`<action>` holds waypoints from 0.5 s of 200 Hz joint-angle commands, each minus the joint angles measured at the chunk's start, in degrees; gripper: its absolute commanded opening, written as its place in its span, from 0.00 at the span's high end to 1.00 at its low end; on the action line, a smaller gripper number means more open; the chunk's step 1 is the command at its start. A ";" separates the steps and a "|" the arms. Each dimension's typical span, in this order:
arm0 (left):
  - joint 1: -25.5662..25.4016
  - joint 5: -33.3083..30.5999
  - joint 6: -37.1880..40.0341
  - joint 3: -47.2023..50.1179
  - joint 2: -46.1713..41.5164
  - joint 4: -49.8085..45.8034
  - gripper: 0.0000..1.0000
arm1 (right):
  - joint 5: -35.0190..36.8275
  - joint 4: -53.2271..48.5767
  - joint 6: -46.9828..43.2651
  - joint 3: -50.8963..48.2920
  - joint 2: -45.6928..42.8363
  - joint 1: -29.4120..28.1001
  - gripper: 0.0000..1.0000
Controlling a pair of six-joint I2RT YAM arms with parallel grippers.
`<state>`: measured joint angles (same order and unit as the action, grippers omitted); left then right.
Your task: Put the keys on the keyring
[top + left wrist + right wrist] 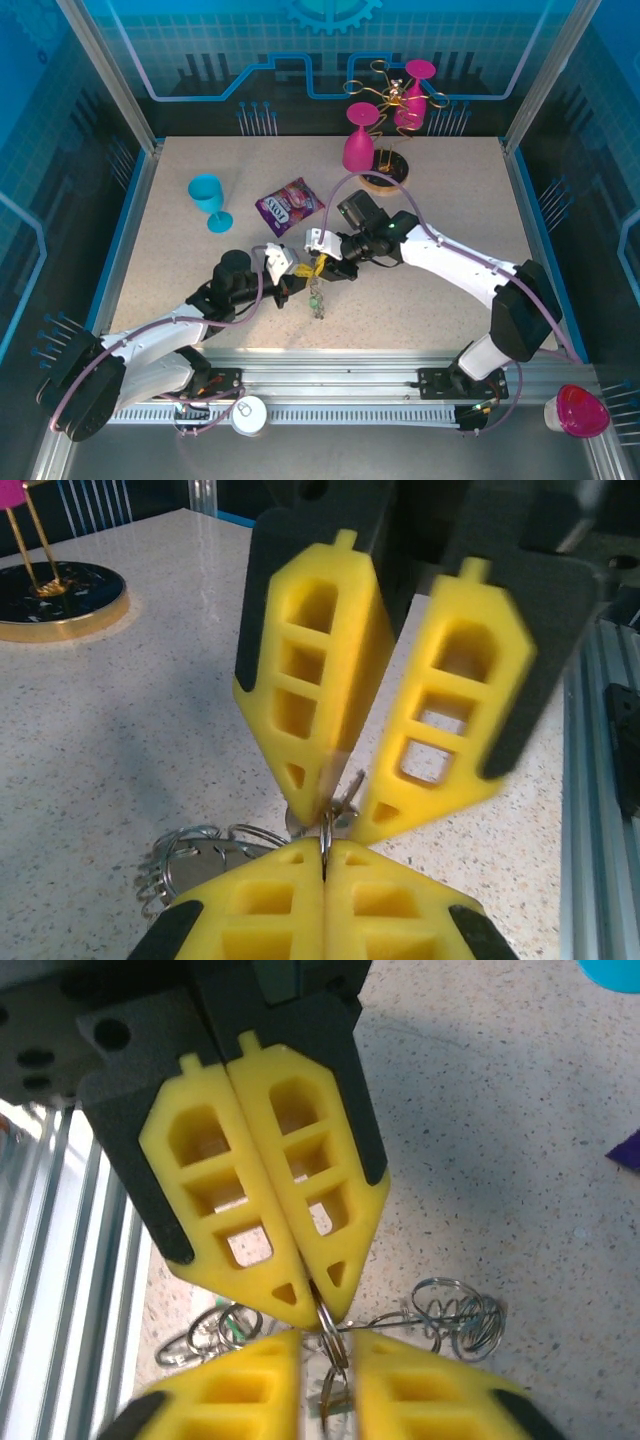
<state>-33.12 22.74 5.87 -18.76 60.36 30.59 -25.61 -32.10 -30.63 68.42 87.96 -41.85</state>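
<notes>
While both arms meet at mid-table, the job looks mid-threading, not finished. Nearest the bases, the keys [317, 302] sit just on the near side of the fingertips, and whether either is on the ring cannot be told. Beyond them, the left gripper [325, 868] is pinched fully closed on a thin wire of the keyring [195, 850]. Facing it, the right gripper [328, 1372] is partly open, its fingers apart around the same wire.
</notes>
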 commanded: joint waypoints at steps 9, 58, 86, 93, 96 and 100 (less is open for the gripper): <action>0.22 -1.56 -1.97 1.74 0.01 8.76 1.00 | 5.10 5.88 1.67 -5.83 -6.96 0.14 0.66; 0.20 -1.32 -2.79 2.50 1.14 11.10 1.00 | 12.53 15.16 -0.04 -13.23 -11.65 -1.10 0.65; 0.25 -1.21 -3.14 2.43 1.40 11.38 1.00 | 12.60 16.45 0.05 -12.45 -10.06 -1.80 0.65; 0.21 -1.17 -3.21 2.42 1.43 11.36 1.00 | 11.96 16.37 0.08 -12.21 -9.79 -1.91 0.65; 0.17 -1.20 -3.23 2.46 1.37 11.40 1.00 | 11.81 16.37 0.08 -12.18 -9.67 -1.96 0.66; 0.20 -1.29 -3.32 2.42 1.50 11.38 1.00 | 11.60 16.38 0.06 -12.09 -9.57 -1.98 0.66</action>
<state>-33.12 21.65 3.42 -16.64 61.69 38.04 -13.89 -18.44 -30.11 55.59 77.12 -42.65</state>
